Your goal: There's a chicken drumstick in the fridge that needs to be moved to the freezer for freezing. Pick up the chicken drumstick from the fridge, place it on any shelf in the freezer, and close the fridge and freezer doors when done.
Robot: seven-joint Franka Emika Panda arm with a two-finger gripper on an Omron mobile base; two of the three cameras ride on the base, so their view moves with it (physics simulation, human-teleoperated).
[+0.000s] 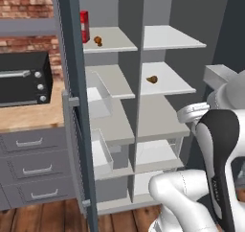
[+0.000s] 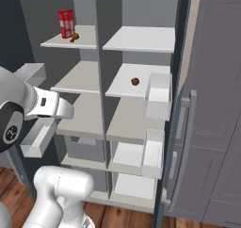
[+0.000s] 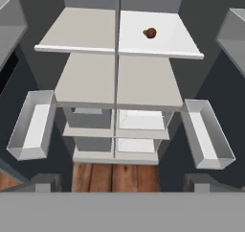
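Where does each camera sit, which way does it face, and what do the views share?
Left base view: behind the arm, to its left, facing the open shelves; arm at lower right.
Right base view: behind, to its right, facing the same shelves; arm at lower left.
Hand view: on the hand, looking down the shelves; open gripper at the bottom.
Shared: all three show the brown lump.

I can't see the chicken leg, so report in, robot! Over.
Claw open, holding nothing. Drumstick on top shelf beside red carton, untouched. Both doors open, nothing blocking it.
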